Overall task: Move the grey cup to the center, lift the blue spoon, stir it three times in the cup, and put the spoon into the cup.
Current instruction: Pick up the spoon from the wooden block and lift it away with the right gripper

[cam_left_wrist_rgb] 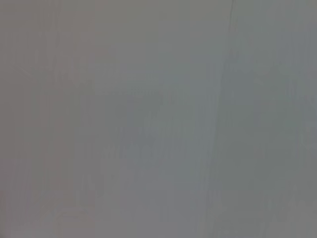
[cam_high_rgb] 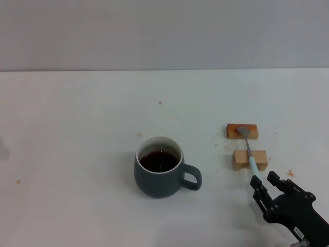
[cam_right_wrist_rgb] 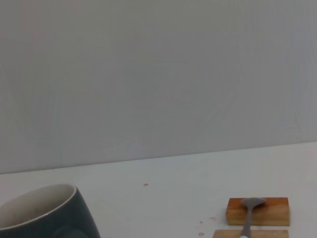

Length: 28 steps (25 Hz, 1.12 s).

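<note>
The slim blue-handled metal spoon [cam_high_rgb: 249, 149], bridged on two wooden blocks [cam_high_rgb: 249, 159], could be knocked off by the released right hand [cam_high_rgb: 263, 188] at its six o'clock.

Lower left of the frame: part of the grey cup [cam_right_wrist_rgb: 42, 213], pale rim and white inside visible. Lower right: metal bowl of the blue spoon [cam_right_wrist_rgb: 251, 207] resting on a reddish wooden block [cam_right_wrist_rgb: 257, 212], above a paler block [cam_right_wrist_rgb: 250, 234] at the bottom edge. White table [cam_right_wrist_rgb: 163, 188], small brown spots.

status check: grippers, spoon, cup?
Right gripper open at blue spoon handle end; left out of view. Spoon lies across two wooden blocks. Grey cup centered, path clear.
</note>
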Each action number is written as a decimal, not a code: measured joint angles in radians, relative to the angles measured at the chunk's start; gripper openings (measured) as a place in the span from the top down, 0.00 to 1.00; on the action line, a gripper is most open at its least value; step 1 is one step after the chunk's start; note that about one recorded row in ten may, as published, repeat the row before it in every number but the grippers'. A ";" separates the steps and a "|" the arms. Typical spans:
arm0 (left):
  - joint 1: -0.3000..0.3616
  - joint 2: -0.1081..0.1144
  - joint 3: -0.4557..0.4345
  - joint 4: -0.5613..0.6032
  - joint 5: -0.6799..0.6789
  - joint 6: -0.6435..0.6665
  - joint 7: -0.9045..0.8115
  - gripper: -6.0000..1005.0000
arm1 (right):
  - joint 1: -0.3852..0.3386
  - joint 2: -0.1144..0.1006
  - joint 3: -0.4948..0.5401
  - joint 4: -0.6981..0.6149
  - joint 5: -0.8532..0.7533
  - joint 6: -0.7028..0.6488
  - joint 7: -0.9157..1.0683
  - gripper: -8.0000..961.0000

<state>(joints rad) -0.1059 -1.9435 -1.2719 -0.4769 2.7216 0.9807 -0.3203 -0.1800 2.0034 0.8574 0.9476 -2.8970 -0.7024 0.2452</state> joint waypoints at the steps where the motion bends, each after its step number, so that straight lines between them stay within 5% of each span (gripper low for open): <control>1: 0.004 0.000 0.000 -0.004 0.000 -0.003 0.000 1.00 | -0.001 -0.004 0.001 0.006 0.000 0.005 0.000 0.57; 28: 0.027 0.000 -0.001 -0.014 0.002 0.001 0.003 1.00 | 0.036 -0.009 0.018 -0.002 -0.001 0.030 -0.001 0.57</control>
<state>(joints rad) -0.0789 -1.9435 -1.2732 -0.4908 2.7239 0.9814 -0.3175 -0.1437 1.9944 0.8753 0.9459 -2.8981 -0.6725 0.2440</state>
